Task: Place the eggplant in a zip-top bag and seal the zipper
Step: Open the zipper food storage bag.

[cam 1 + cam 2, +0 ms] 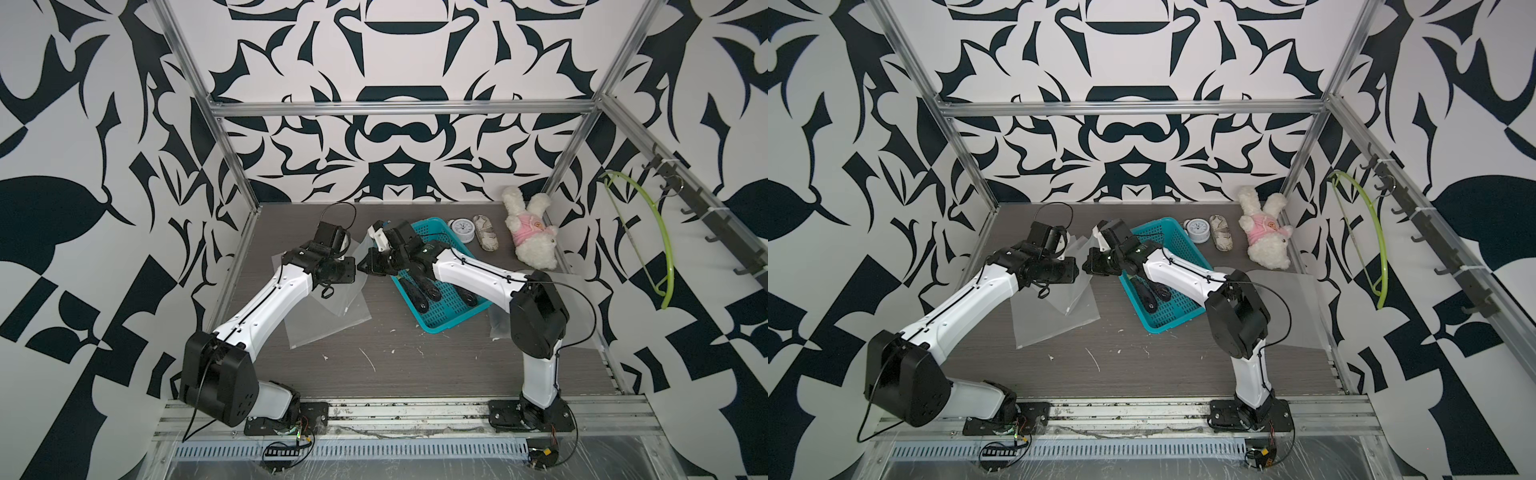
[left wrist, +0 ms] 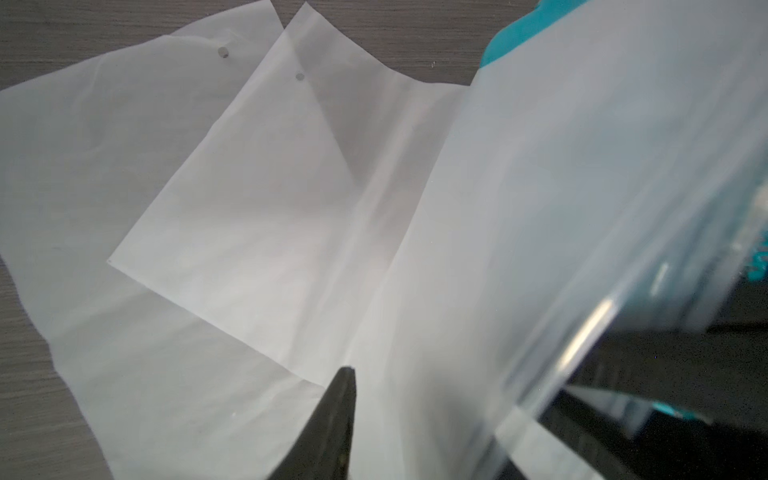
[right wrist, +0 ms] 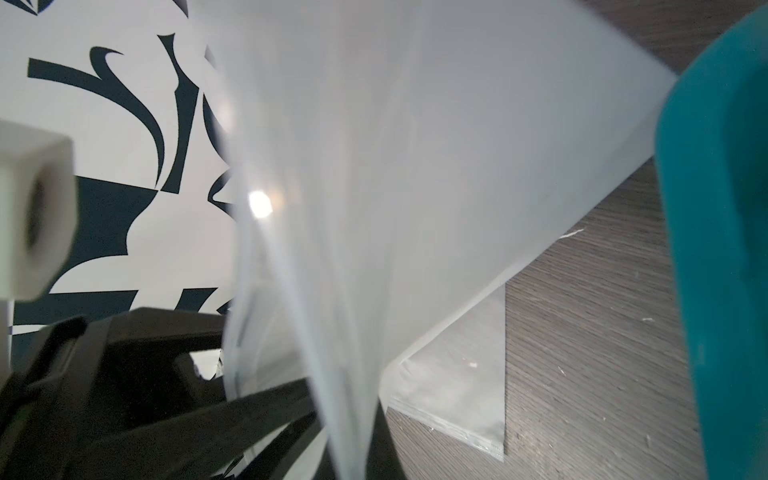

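Raised zip-top bag (image 3: 415, 166); eggplants (image 1: 417, 293) not loaded.
My right gripper (image 3: 351, 436) clenches the zip-top bag; my left gripper (image 2: 478, 395) stands released astride its edge. The eggplants lie in the teal basket (image 1: 436, 330), 4 o'clock from both grippers.

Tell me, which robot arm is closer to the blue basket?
Right. The right arm reaches across over the basket. The left arm is off to the basket's left, above the clear bags.
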